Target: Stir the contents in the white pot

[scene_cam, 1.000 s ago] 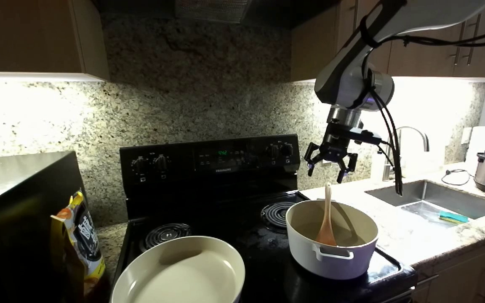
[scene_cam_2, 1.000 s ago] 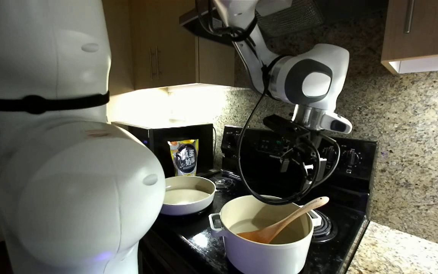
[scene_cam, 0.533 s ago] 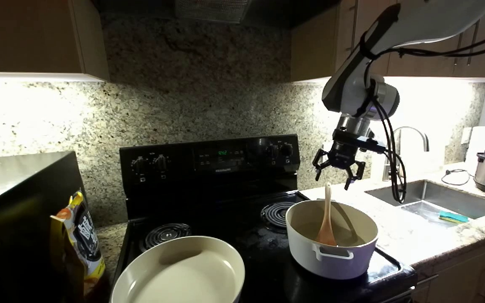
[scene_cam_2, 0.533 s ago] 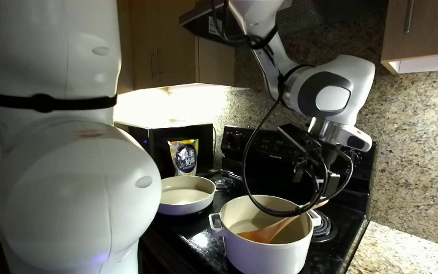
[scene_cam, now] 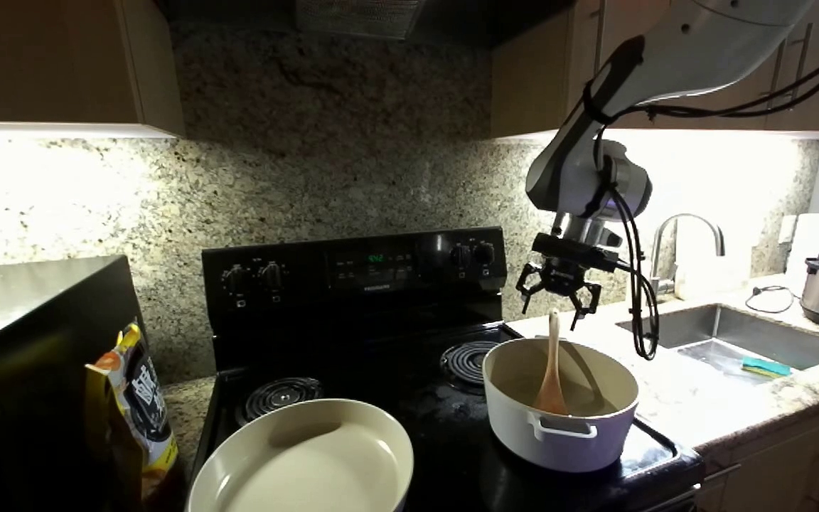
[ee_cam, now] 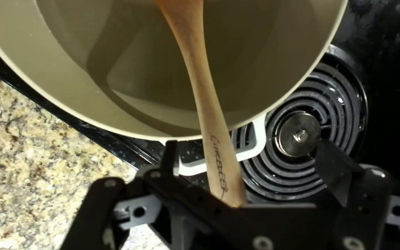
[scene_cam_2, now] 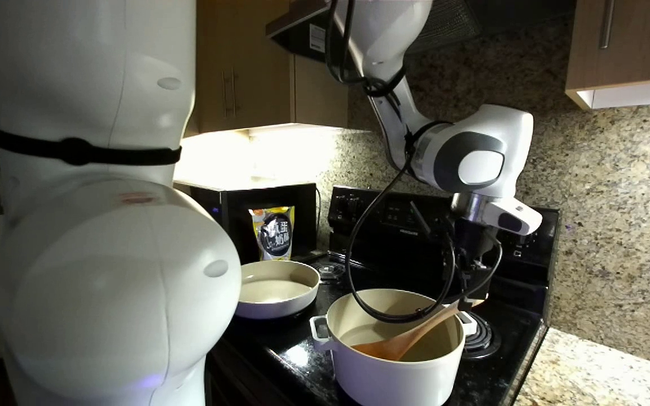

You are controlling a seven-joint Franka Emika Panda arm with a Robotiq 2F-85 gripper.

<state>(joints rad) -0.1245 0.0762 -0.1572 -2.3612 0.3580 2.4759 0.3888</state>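
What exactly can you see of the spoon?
The spoon looks wooden: pale handle with dark lettering near its end, reddish head. Head down inside the white pot, it slants up and out, apparently propped against the pot. The open gripper is at the handle's end, not closed on it; whether they touch I can't tell.

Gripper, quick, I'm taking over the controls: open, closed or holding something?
Gripper: open, holding nothing; the wooden spoon leans ungripped in the white pot.

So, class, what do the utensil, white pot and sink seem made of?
Utensil: seemingly smooth wood, brown and faintly streaked.
White pot: probably coated metal, though its smooth, soft sheen could suit ceramic.
Sink: likely satin stainless steel, being grey and softly reflective.
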